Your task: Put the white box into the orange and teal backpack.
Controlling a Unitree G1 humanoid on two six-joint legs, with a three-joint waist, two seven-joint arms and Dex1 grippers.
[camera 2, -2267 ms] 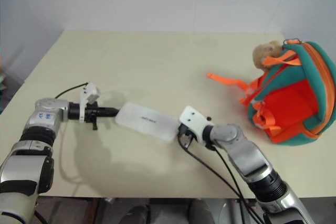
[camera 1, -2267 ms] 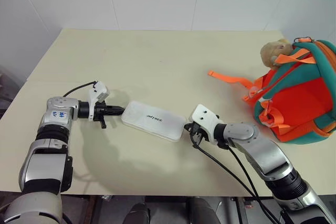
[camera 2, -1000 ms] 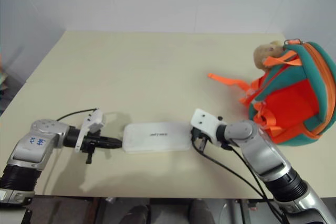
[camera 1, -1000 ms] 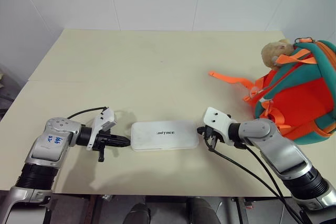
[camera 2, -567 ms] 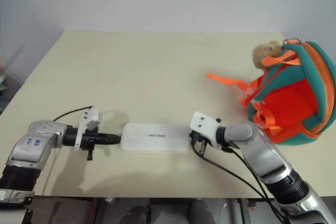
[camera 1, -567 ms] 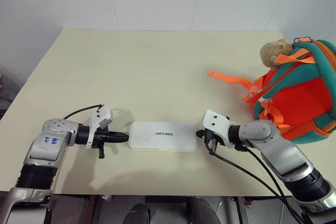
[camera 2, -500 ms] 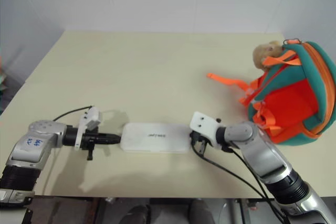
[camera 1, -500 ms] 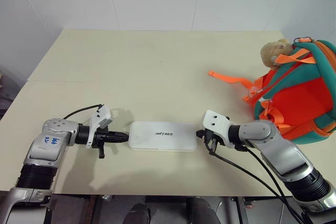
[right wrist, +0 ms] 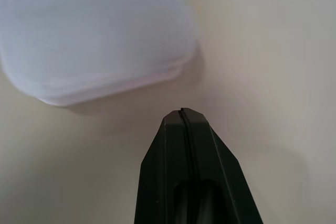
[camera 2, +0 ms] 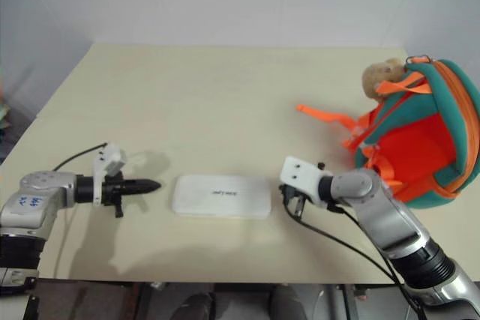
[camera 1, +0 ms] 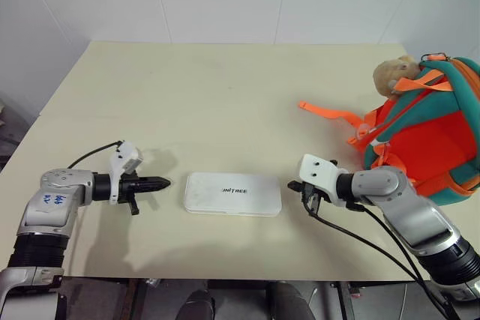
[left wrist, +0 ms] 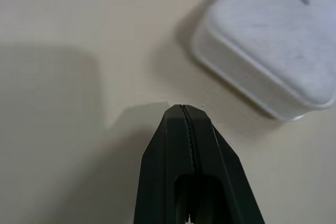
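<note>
The white box lies flat near the table's front edge, its "UNITREE" lettering facing up. My left gripper is shut and empty, pointing at the box's left end with a small gap between them. My right gripper is shut and empty, just off the box's right end. Both wrist views show closed fingers near a box corner: left gripper by the box, right gripper by the box. The orange and teal backpack stands at the right with its orange inside facing me.
The beige table is bounded by white walls at the back and right. A tan plush toy sits on the backpack's top. An orange strap trails from the backpack onto the table toward the middle.
My left gripper has pulled back to the left, off the box's left end. My right gripper has drawn slightly right, off the right end. The box lies still.
</note>
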